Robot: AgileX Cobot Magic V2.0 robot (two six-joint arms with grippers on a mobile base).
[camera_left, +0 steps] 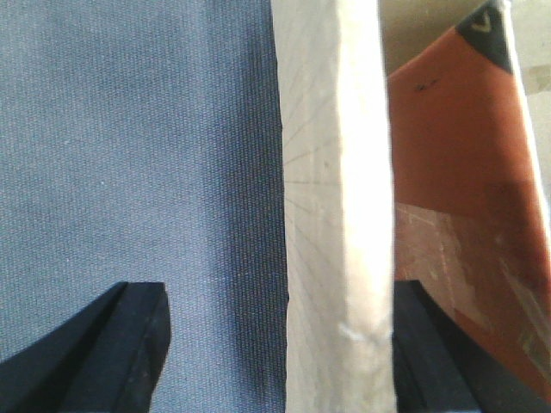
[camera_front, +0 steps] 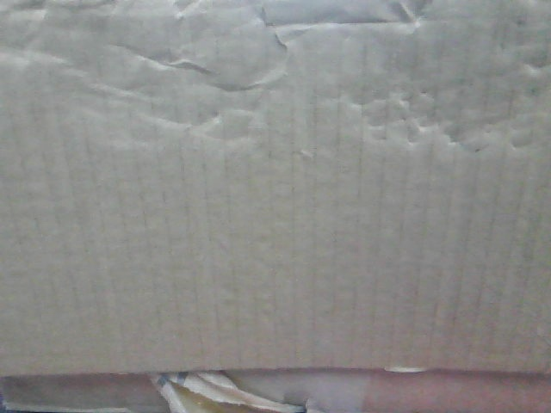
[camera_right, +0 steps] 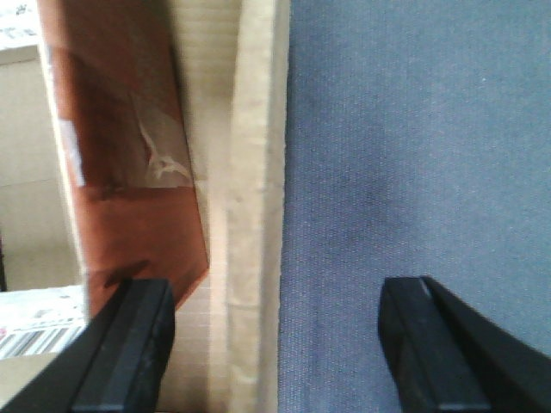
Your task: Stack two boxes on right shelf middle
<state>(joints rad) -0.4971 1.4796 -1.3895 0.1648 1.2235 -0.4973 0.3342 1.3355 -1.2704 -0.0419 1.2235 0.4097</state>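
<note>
Box (camera_front: 275, 215): one fills the front view, its creased greyish face close to the camera, with peeling tape (camera_front: 215, 391) below. In the left wrist view, the left gripper (camera_left: 275, 292) has two dark fingers spread astride one cardboard wall, beside blue-grey cloth (camera_left: 129, 129). In the right wrist view, the right gripper (camera_right: 277, 284) is likewise spread astride one wall.

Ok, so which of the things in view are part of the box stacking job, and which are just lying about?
Job: cardboard box; left fingers and right fingers, both pairs spread open astride a cardboard wall.
Just there: blue-grey cloth; orange-brown panel beyond the wall. No shelf in view.
</note>
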